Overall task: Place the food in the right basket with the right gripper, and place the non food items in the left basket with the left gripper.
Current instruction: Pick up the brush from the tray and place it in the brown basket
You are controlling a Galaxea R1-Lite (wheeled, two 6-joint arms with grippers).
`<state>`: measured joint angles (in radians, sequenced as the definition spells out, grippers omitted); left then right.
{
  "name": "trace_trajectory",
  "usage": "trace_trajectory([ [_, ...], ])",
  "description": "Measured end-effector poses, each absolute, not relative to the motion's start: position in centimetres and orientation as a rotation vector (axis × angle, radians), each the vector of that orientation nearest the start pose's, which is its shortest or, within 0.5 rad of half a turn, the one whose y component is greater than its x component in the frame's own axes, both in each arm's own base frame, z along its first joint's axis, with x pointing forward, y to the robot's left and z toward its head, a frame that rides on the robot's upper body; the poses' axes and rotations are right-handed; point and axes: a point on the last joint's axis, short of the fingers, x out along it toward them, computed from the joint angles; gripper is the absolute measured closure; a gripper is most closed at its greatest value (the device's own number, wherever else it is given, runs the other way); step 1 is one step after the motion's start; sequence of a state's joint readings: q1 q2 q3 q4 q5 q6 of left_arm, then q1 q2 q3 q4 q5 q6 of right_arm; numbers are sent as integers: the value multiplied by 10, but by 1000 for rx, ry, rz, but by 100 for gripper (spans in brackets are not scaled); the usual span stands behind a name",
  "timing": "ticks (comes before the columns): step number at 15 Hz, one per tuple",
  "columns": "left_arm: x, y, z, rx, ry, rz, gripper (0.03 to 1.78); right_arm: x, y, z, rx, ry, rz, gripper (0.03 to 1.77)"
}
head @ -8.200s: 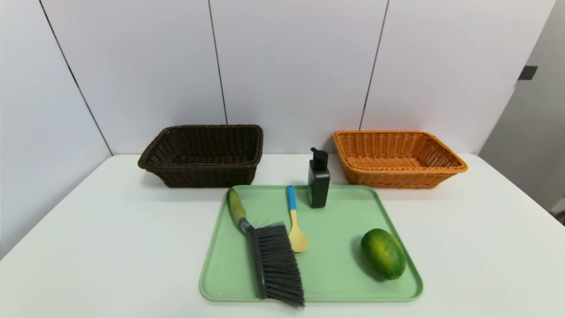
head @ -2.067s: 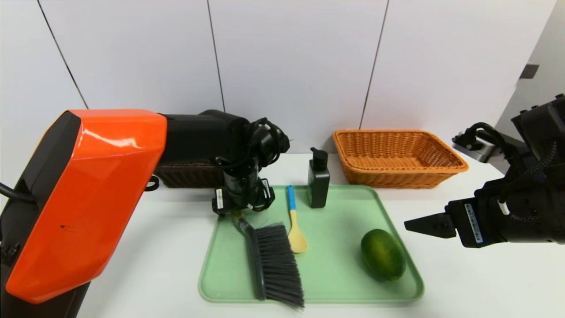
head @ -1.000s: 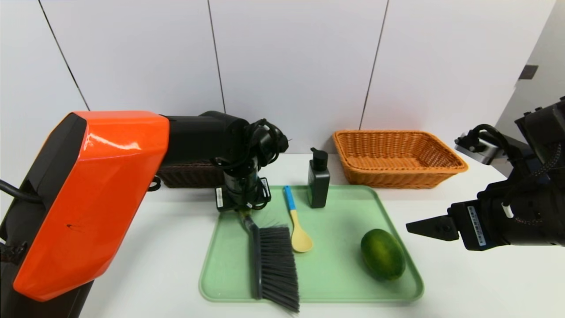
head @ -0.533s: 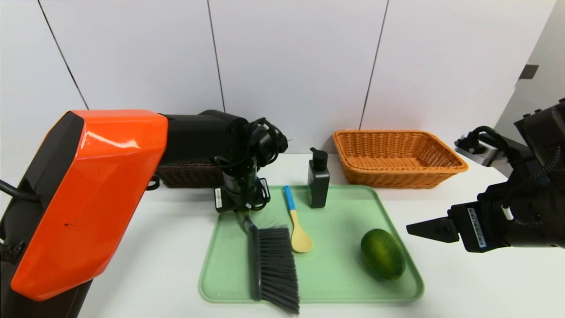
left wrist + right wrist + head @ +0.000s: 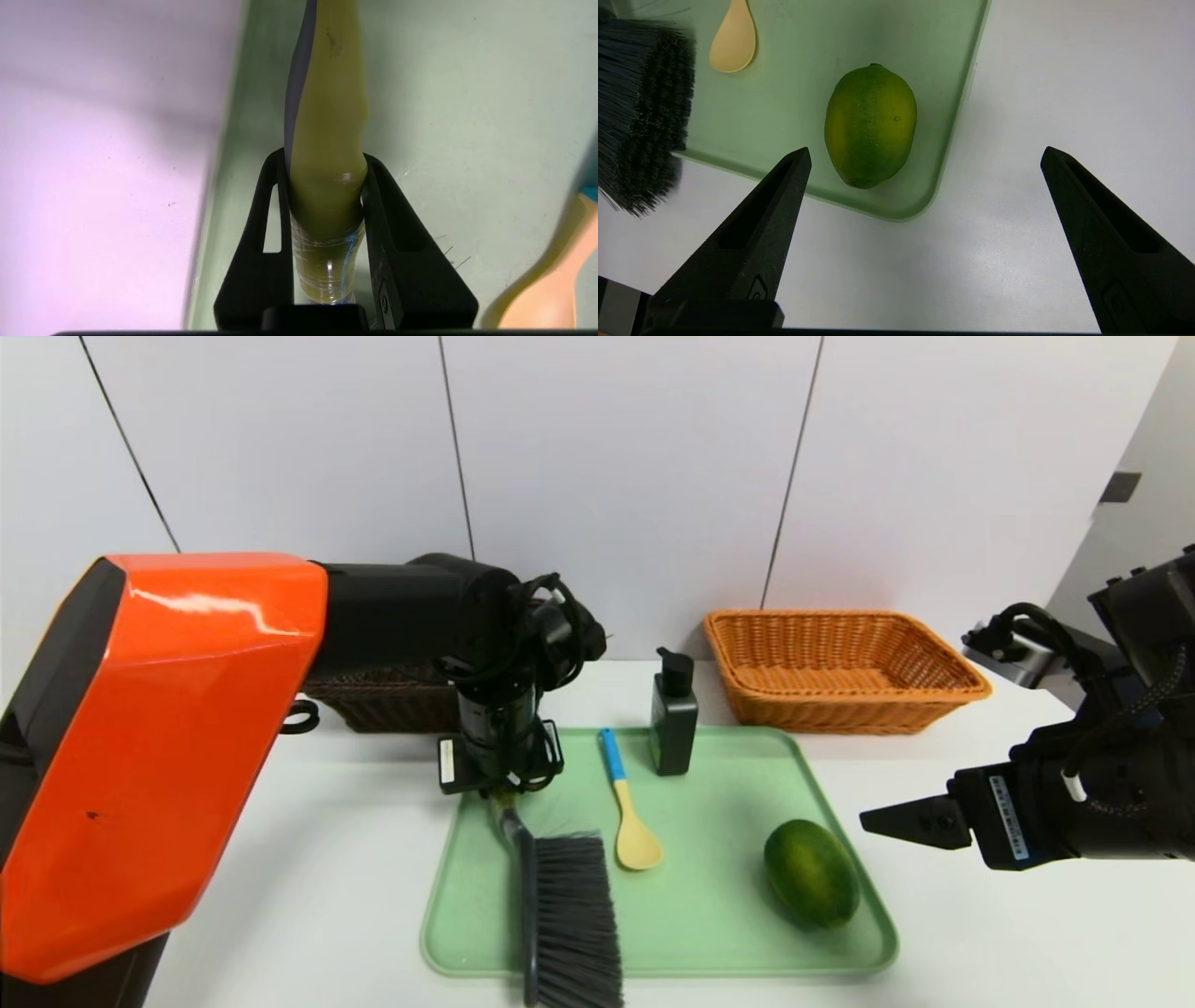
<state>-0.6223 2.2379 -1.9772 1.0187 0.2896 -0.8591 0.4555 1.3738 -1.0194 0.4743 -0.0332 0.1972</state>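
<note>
Brush (image 5: 560, 905) handle is clamped in my left gripper (image 5: 499, 791), head view: the claw points steeply down over the far left corner of the green tray (image 5: 719, 933), and the grey bristles trail toward me past the tray's near edge. Beside it on the tray I see the spoon (image 5: 627, 807), blue handle away from me, then the black pump bottle (image 5: 673, 714) standing upright at the far edge. The lime (image 5: 810, 873) lies near the tray's right rim. My right gripper (image 5: 878, 821) hovers off to the right over the white table (image 5: 980, 933), apart from the fruit. Dark basket (image 5: 383, 700) sits mostly hidden behind my left arm; orange basket (image 5: 840, 667) stands far right.

Left wrist view: both fingers (image 5: 261, 233) pinch the olive handle (image 5: 327, 140), tight on its taped end, above the tray's edge.

Right wrist view: jaws spread wide, nothing between them; the lime (image 5: 871, 125) rests on the tray just beyond the fingertips (image 5: 796, 163), bristles (image 5: 640, 116) off to one side.
</note>
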Motion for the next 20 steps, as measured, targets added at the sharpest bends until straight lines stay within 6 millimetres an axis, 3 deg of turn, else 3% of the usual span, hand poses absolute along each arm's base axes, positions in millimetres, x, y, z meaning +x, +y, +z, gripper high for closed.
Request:
trace_trajectory([
  [7,314,-237,182,-193,1143,184,136,179,87,228,-18,844,315,10],
  [20,288,-229,214,-234,1174,114,136,179,87,227,-18,850,315,10],
])
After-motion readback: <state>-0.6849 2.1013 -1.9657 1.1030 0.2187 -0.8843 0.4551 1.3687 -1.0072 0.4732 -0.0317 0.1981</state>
